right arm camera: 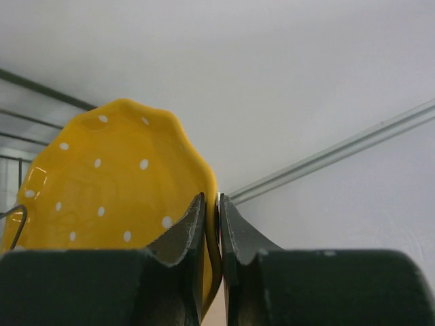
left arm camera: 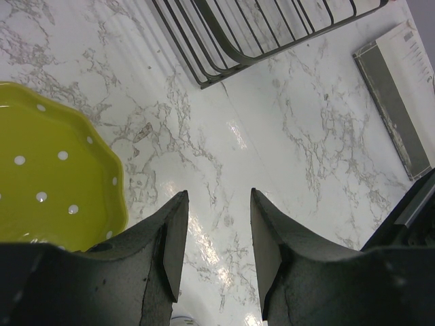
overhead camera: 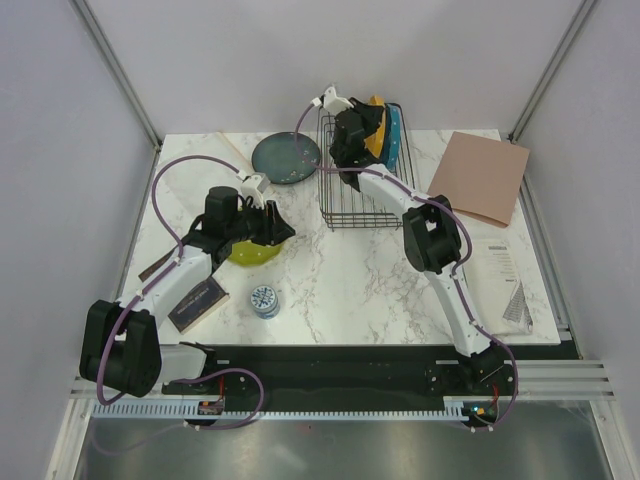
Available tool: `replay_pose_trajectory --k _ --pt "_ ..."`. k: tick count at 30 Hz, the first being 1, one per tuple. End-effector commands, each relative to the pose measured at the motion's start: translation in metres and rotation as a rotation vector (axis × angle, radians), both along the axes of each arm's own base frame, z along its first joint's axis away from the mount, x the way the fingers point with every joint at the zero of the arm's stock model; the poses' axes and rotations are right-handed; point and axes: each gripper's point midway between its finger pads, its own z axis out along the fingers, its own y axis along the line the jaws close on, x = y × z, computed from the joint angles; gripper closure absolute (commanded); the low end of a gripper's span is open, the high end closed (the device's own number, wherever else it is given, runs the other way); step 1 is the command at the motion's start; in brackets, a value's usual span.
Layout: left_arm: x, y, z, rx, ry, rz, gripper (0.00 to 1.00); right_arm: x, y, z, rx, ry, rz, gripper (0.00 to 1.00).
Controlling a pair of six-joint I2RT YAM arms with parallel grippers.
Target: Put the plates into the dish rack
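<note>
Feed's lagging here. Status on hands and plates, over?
Right hand shut on orange plate, over dish rack beside blue plate. Left hand open, empty, next to lime-green plate. Nothing seen blocking.

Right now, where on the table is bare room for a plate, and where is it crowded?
Bare marble lies between the dish rack, the tin and the right arm. Crowded: the left side, with the lime plate, left arm and a dark block; the rack's far end has the orange plate and blue plate.
</note>
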Motion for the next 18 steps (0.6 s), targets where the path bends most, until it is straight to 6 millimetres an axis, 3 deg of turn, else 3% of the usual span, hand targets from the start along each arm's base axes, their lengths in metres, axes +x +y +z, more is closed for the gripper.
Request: replay_pose_trajectory --k 1,7,11,18 --pt "0.006 0.001 0.012 -0.021 -0.046 0.016 0.51 -0.004 -0.004 0.033 0.026 -0.096 -0.006 1.00" --pt "0.009 -0.001 0.017 -0.035 -0.064 0.013 0.51 -0.004 -0.005 0.044 0.013 -0.128 0.004 1.00" --pt "0.009 0.001 0.018 -0.032 -0.070 0.016 0.51 -0.007 -0.004 0.082 0.029 -0.219 0.018 1.00" --pt "0.006 0.000 0.017 -0.042 -0.072 0.012 0.51 -0.015 -0.004 0.125 -0.005 -0.288 0.047 1.00"
